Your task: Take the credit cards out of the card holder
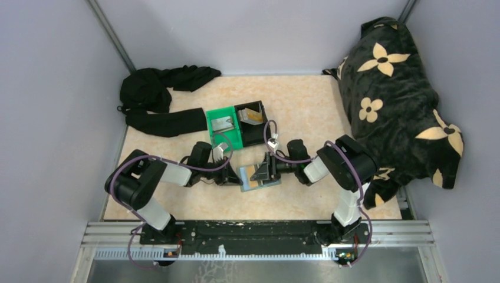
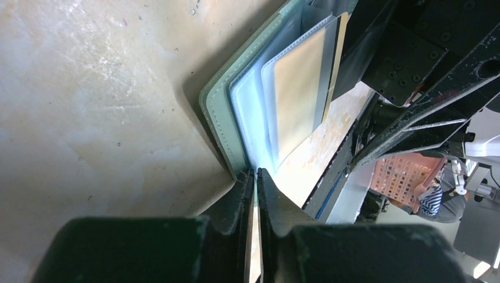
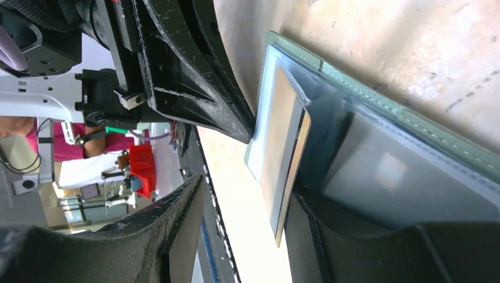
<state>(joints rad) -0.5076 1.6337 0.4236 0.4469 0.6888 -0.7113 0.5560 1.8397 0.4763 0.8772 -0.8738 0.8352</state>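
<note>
The card holder (image 1: pixel 259 177) is lying open on the table (image 1: pixel 306 100), close to the arm bases, betw. the two grippers. The left gripper (image 2: pixel 255 174) is sitting at its left side w/ fingers pressed together, pinching a thin edge of the card holder at one corner. The right gripper (image 3: pixel 247 191) is sitting at the right side w/ fingers part open, clamping nothing. One finger (image 3: pixel 330 236) is lying against the clear inner page, the other (image 3: pixel 177 230) is hanging over the table.

A tan-gold card (image 3: pixel 286 147) is showing in a clear sleeve of the card holder. Its bare long edge is standing betw. the parted fingers; I cannot tell if it is touching either of them.

Behind the card holder, a green bin (image 1: pixel 230 140) and a black bin (image 1: pixel 255 134) are standing side by side, touching. A grey card (image 1: pixel 222 122) is lying in the green one and a tan card (image 1: pixel 253 115) in the black one. A black cloth (image 1: pixel 156 97) is lying at the far-left corner, and a dark blanket w/ pale flowers (image 1: pixel 395 88) is lying along the right side.
</note>
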